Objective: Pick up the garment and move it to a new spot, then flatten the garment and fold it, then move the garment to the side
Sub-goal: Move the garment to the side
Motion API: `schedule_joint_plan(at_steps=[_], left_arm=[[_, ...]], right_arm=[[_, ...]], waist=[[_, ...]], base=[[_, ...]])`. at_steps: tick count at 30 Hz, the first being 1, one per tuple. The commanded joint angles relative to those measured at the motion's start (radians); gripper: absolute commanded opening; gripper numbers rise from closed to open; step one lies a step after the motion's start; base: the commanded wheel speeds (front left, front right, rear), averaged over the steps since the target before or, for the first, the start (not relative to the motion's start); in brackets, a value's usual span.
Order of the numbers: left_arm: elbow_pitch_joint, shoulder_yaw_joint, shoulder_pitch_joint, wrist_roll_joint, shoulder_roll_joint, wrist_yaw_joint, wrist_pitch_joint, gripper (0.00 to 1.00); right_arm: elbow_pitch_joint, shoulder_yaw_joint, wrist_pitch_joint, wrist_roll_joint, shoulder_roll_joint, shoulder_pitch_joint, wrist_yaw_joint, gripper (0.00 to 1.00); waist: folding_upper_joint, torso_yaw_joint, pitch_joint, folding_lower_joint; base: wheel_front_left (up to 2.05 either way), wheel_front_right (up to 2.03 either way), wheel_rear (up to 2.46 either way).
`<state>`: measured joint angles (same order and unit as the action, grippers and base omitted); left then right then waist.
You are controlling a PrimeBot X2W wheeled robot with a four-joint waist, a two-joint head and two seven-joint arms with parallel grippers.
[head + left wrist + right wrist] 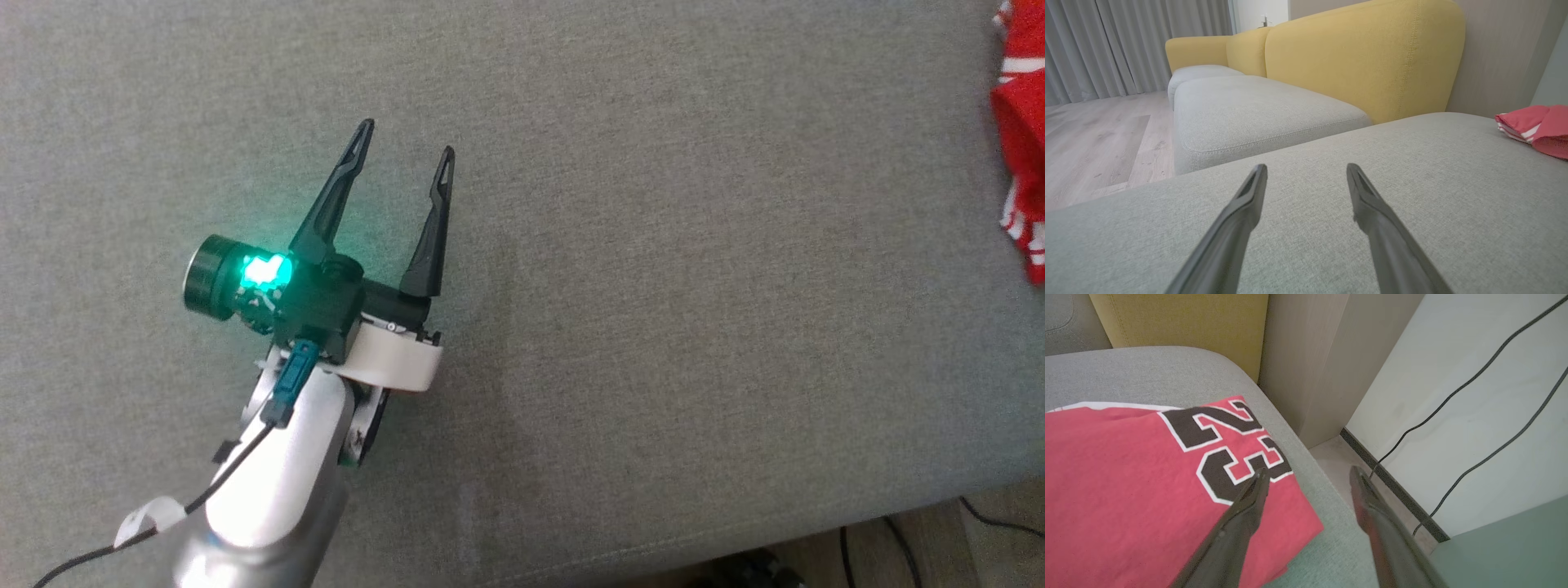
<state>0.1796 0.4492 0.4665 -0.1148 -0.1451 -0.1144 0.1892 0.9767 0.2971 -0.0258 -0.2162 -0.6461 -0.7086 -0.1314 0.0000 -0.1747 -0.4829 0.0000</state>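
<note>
Cushion (653, 286) bare and roomy around left tool (407, 137); garment (1020, 147) lies folded well apart at the cushion's right edge, near the wall (1453, 396). Long axis unclear. Left tool spread, empty, low over fabric. Right tool (1308, 470) spread over garment's corner, holding nothing.

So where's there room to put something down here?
The cushion is bare between the left gripper and the jersey, and ahead up to the yellow backrest. It's crowded at the right end, where the jersey lies.
</note>
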Motion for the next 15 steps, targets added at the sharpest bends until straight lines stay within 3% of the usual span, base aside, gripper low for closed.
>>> schedule_joint_plan(at_steps=[1,7,15], left_arm=[[-0.026,-0.034,0.002,-0.006,-0.016,-0.006,0.004,1.0],[-0.013,-0.049,-0.049,-0.023,-0.037,-0.018,0.004,1.0],[-0.016,-0.086,-0.16,-0.067,-0.077,-0.04,-0.02,1.0]], right_arm=[[-0.014,0.009,0.025,0.013,-0.012,0.026,0.001,1.0],[-0.088,0.012,0.106,0.024,0.089,0.087,0.001,1.0],[-0.467,-0.08,0.124,0.049,0.302,0.29,0.001,1.0]], waist=[[0.0,-0.002,0.022,0.0],[0.0,0.001,0.087,0.0],[0.0,0.034,0.193,0.0]], base=[[0.0,0.0,0.0],[0.0,0.0,0.0],[0.0,0.0,0.0]])
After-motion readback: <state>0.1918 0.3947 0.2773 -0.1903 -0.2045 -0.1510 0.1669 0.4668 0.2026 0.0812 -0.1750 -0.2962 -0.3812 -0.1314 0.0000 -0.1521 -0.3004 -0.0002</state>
